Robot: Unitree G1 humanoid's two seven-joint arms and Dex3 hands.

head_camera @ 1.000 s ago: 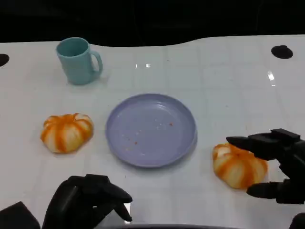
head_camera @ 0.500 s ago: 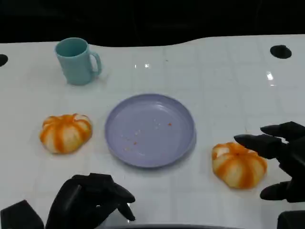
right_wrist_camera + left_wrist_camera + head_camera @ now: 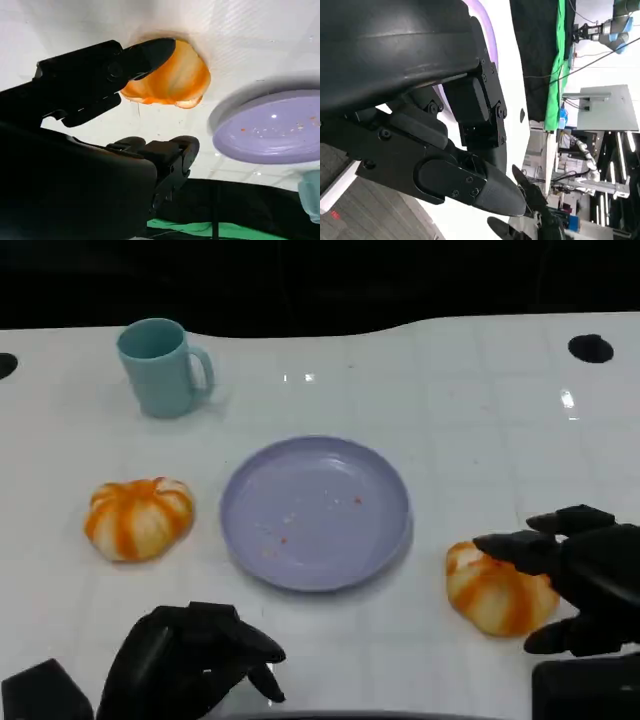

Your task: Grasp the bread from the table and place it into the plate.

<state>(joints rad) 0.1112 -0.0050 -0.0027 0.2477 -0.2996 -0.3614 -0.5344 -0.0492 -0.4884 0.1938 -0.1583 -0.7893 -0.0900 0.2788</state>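
— Where is the bread that the robot works on?

— The bread (image 3: 497,590) lies on the white table (image 3: 480,410), on the right side and near the robot, just beside the right rim of the purple plate (image 3: 316,511) but apart from it. It is a round bun with orange and white stripes. It is a little wider from left to right than from near to far, and its domed top looks upward; I cannot name a real pointing direction for such a round thing.

— And the right hand?

— The right hand (image 3: 575,580) is around the right part of this bread. Its fingers (image 3: 510,544) are spread apart, some over the far top edge of the bun, and another one low on the near side. In the right wrist view one fingertip (image 3: 150,52) lies over the bread (image 3: 170,75), but if it really presses on it I cannot tell. The bun sits on the table, so I say the hand is spread and grasps nothing.

— The left hand?

— The left hand (image 3: 190,660) is at the near left edge, fingers curled inward, with nothing in them.

— What else is on the table?

— A second striped bun (image 3: 139,518) lies left of the plate, well apart from both hands. A teal mug (image 3: 163,367) stands upright at the far left, its handle to the right.
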